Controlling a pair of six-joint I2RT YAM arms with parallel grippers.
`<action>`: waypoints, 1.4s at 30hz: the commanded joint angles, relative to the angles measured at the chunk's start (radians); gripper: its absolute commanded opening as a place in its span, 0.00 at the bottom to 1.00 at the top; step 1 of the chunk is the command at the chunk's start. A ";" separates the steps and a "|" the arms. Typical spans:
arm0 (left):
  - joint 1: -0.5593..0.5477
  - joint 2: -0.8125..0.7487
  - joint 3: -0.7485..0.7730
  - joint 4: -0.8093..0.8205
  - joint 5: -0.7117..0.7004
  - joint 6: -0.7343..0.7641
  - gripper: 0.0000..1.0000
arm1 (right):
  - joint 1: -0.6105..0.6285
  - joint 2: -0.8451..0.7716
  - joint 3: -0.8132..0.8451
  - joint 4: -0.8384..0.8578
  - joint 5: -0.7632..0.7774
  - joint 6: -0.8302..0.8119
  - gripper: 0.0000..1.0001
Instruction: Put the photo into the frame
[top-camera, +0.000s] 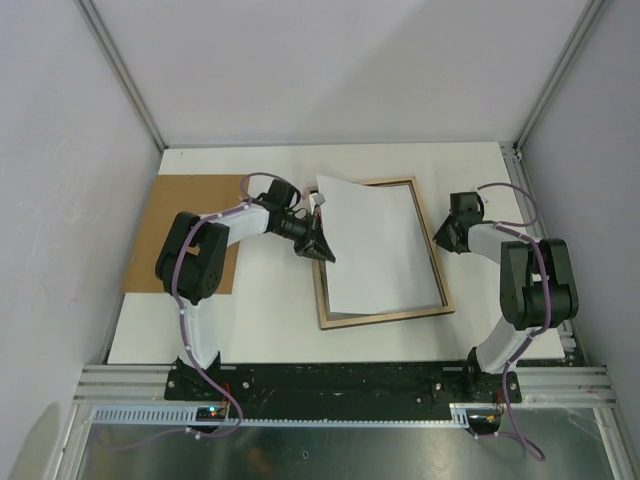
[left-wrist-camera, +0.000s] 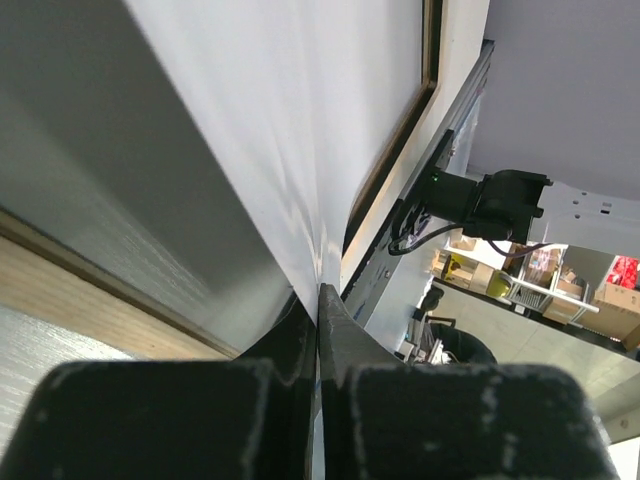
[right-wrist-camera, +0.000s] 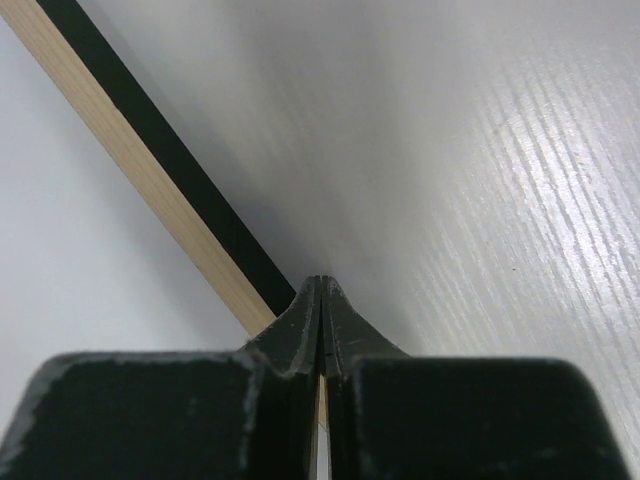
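- Here, the left gripper (left-wrist-camera: 320, 292) has its two fingers pressed together on the left edge of the photo (top-camera: 375, 245), pinching the sheet between the tips.
- The pinched edge is lifted off the surface, and in the left wrist view the paper slants up away from the fingers.
- The photo shows its plain white back and no print side is in view.
- It lies slightly askew across the frame (top-camera: 385, 318), covering most of the opening. Its left edge runs just inside the left rail and its upper left corner pokes past the top rail.
- The frame lies flat in the middle of the white table (top-camera: 270, 320) with its pale wood reverse up.
- The right gripper (right-wrist-camera: 320, 283) has its fingers closed tight against each other, with no gap at the tips.
- Its tips sit right at the frame's right rail, but I cannot tell whether they touch it.
- A brown cardboard backing board (top-camera: 160, 215) lies flat at the left of the table, partly beneath the left arm and apart from the frame.
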 joint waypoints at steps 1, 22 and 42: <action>-0.001 0.017 0.044 -0.007 0.007 0.002 0.00 | 0.015 -0.001 -0.031 -0.020 -0.037 0.003 0.00; -0.023 0.022 0.068 -0.006 -0.111 -0.011 0.23 | 0.012 -0.015 -0.051 0.002 -0.056 -0.005 0.01; 0.051 -0.257 -0.044 -0.071 -0.685 -0.001 0.62 | -0.026 -0.084 -0.051 0.006 -0.075 -0.016 0.15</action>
